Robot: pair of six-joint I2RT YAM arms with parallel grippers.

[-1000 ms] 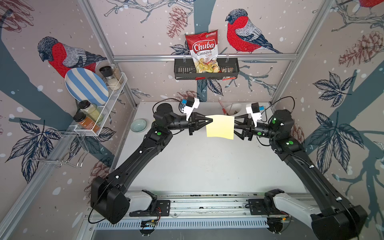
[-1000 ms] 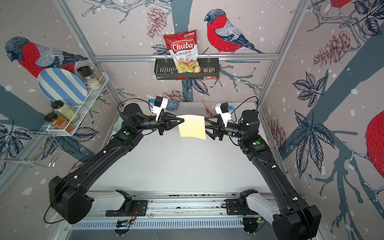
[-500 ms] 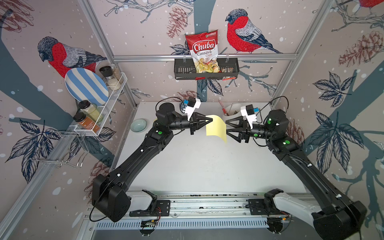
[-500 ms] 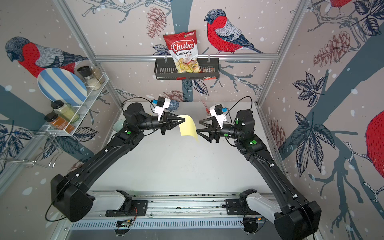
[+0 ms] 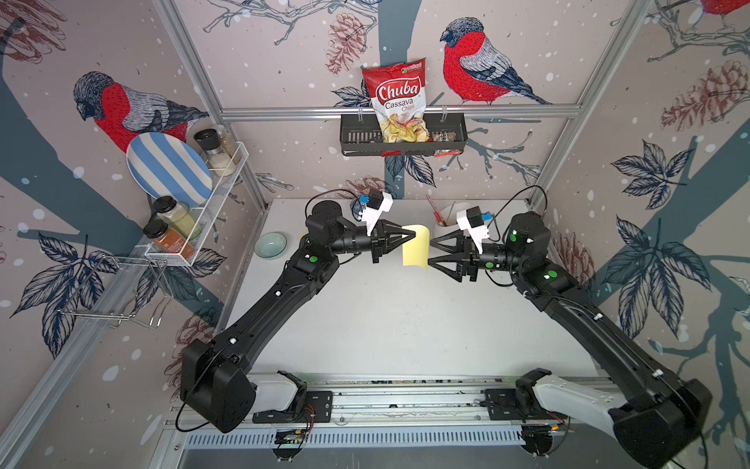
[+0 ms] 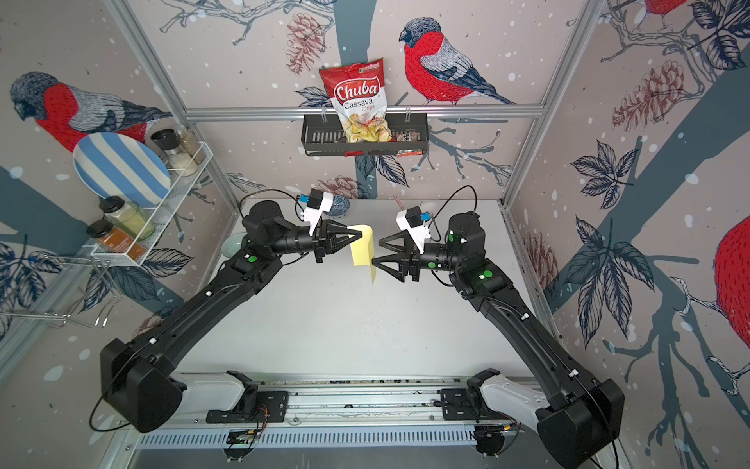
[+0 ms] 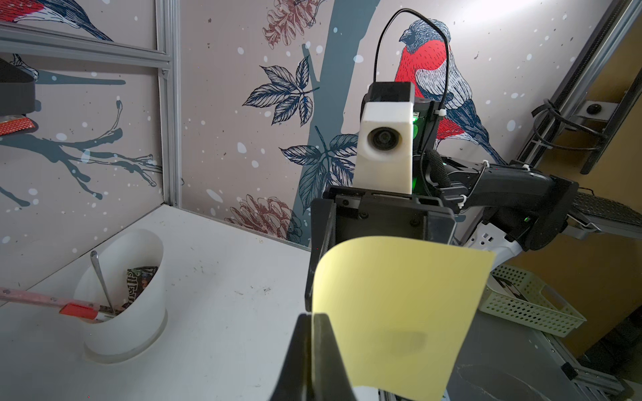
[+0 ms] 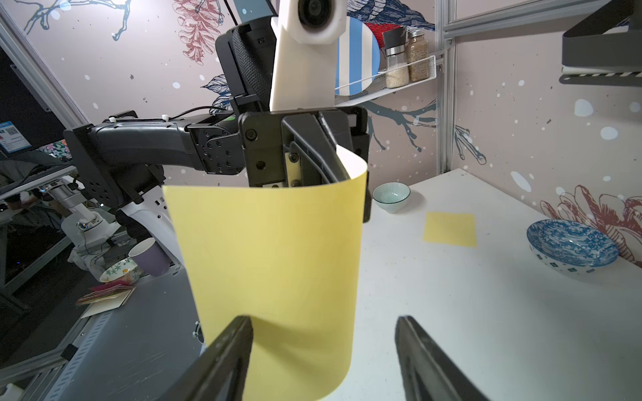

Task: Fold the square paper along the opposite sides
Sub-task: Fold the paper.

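Paper (image 5: 416,253), yellow and square, hangs in the air above the far part of a white table (image 5: 385,325), between two black robot arms that face each other. The left gripper (image 5: 414,234) is pinched tight on one edge of the sheet, likely so that the rest can swing free and bend. The sheet curls away from that grip in a soft arc, with no crease in it yet. The right gripper (image 5: 430,254) has its fingers spread wide and holds nothing. The loose opposite edge sits outside them, close to one finger (image 8: 232,347), probably to be brought to the pinched edge. A second yellow sheet (image 8: 450,229) lies flat on the table, well apart.
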